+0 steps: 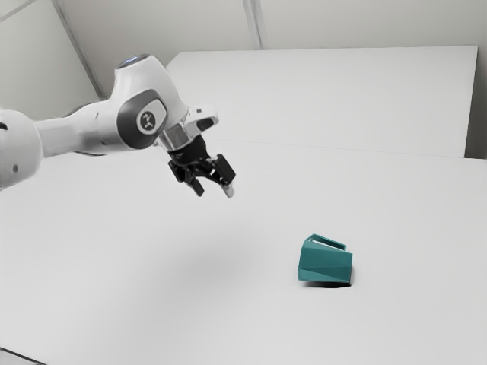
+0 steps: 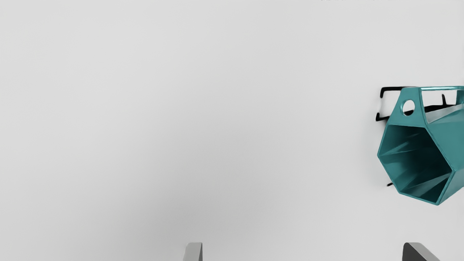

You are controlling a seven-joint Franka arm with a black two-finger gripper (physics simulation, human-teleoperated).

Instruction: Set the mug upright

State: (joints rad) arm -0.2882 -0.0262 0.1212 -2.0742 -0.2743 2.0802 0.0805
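- The teal faceted mug [image 1: 326,264] lies on its side on the white table [image 1: 137,281], toward the exterior view's right from the gripper [image 1: 214,192] and well apart from it.
- Its open mouth [image 2: 417,163] faces roughly toward the arm [image 1: 84,137], so the inside shows to the wrist camera; a flat facet probably keeps it from rolling.
- The handle [image 1: 329,242] seems raised off the tabletop, perhaps offering something to grasp.
- The fingers [image 2: 194,252] stand spread with nothing between them, which suits an approach.
- Righting has yet to begin, I judge; the hand likely needs to move over, descend, grip, then tip the mouth upward.
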